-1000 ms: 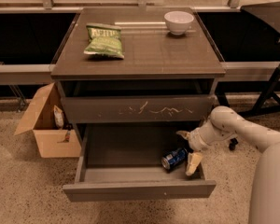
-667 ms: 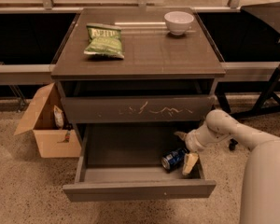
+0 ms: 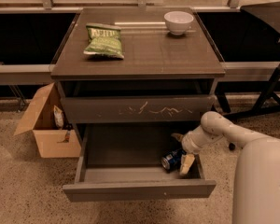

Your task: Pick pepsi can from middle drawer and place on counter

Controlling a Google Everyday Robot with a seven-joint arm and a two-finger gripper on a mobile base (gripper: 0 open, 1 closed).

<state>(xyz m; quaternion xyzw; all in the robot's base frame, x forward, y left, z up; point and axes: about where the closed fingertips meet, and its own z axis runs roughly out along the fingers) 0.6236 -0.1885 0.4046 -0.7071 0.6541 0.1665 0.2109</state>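
The robot's pale body [image 3: 261,181] is filling the lower right corner, and its arm [image 3: 224,127] is reaching leftward and down into the cabinet. The bench [image 3: 149,59], the cabinet's broad dark top, is carrying two things near its far edge. Under it, a drawer front with pale scratch marks [image 3: 135,108] is sitting pushed in. Below that, the middle drawer [image 3: 137,189] is standing pulled well out toward the camera, its plain front panel lowest in view. A cardboard box [image 3: 49,134] is resting on the speckled floor just left of the cabinet, flaps up.

On the bench, a green chip bag [image 3: 104,41] is lying flat toward the back left, and a white bowl [image 3: 178,21] is sitting upright at the back right, well apart from the bag.

The tool [image 3: 182,150] is hanging inside the middle drawer at its right side, its two fingers spread wide and gripping nothing. The pepsi can [image 3: 171,161] is lying on its side on the drawer floor, just beside the nearer finger, silver end facing the camera.
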